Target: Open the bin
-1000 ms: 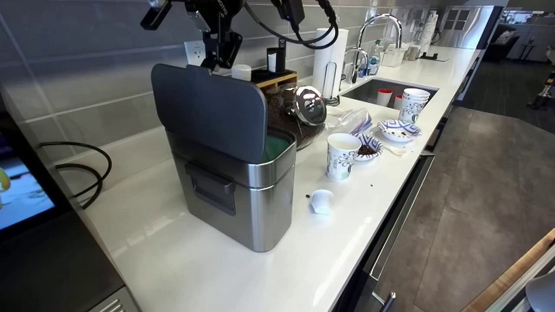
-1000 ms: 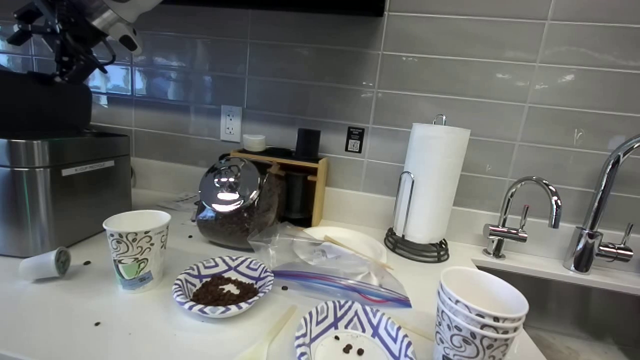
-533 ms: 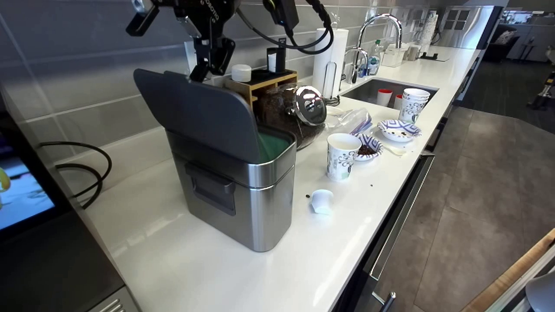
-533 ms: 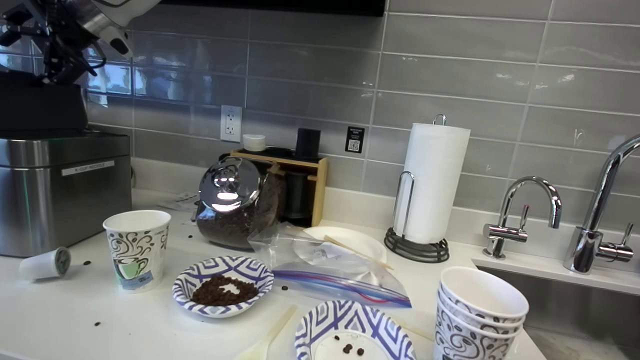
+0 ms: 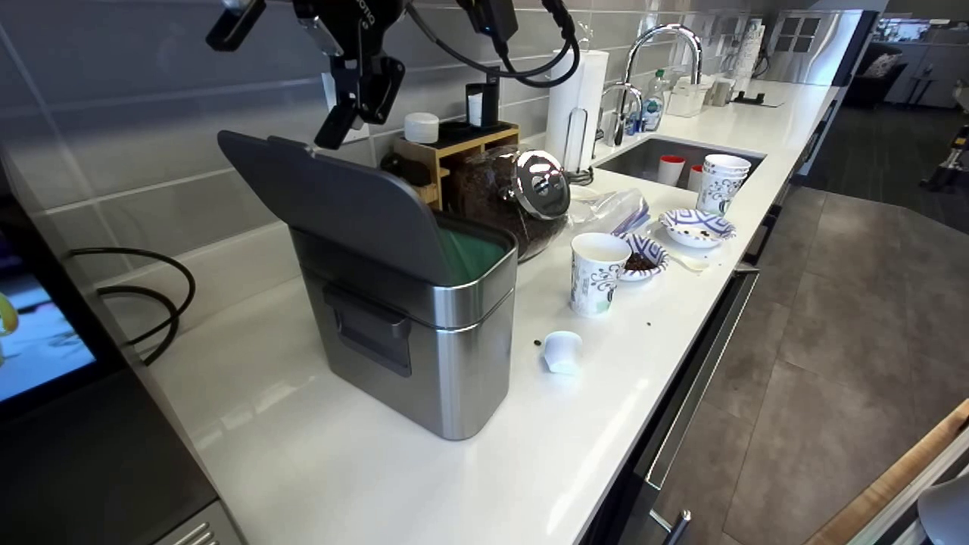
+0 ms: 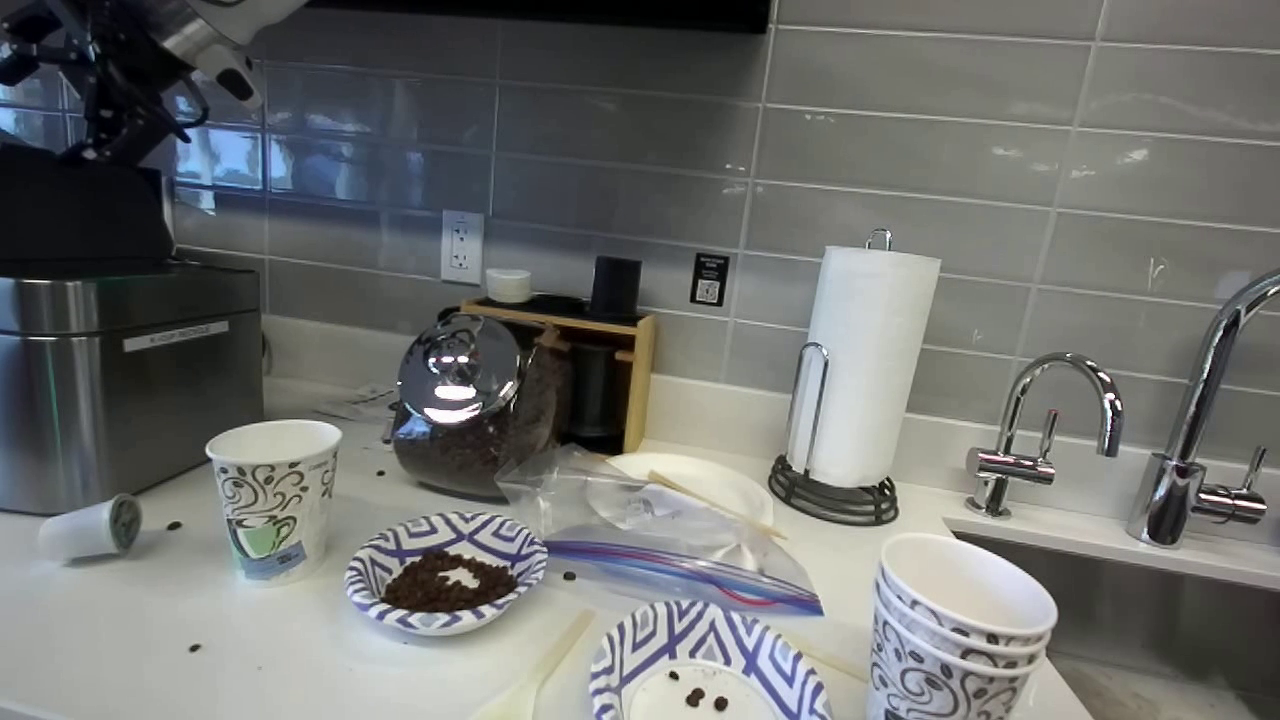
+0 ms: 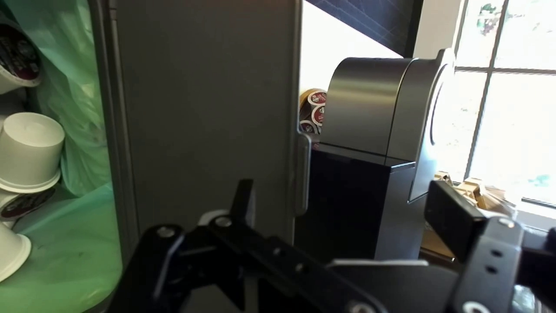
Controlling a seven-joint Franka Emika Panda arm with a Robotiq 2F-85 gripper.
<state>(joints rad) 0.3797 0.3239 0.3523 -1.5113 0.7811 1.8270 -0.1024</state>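
Note:
The stainless-steel bin [image 5: 473, 363] stands on the counter and also shows at the left edge of an exterior view [image 6: 180, 390]. Its dark grey lid [image 5: 341, 204] is raised and tilted back past upright. In the wrist view the lid's inner face [image 7: 208, 108] fills the middle left, with the green liner [image 7: 87, 243] and white pods [image 7: 32, 148] inside the bin. My gripper [image 5: 284, 79] is open and empty above the lid's upper edge. One finger is at the lid's inner side near its tab; I cannot tell whether it touches. The fingers also show in the wrist view [image 7: 347, 206].
A coffee machine [image 7: 365, 113] stands beyond the lid. A tipped white pod [image 5: 562, 352], a paper cup [image 5: 596, 272] and patterned bowls [image 5: 696, 228] lie to the bin's side. A bean jar [image 6: 470, 410], wooden shelf [image 6: 640, 390] and paper towel roll [image 6: 870, 360] stand by the wall.
The lid has swung farther back, from near upright to leaning away from the opening, showing more green liner. My gripper has moved the same way along with it. The bin body stays put.

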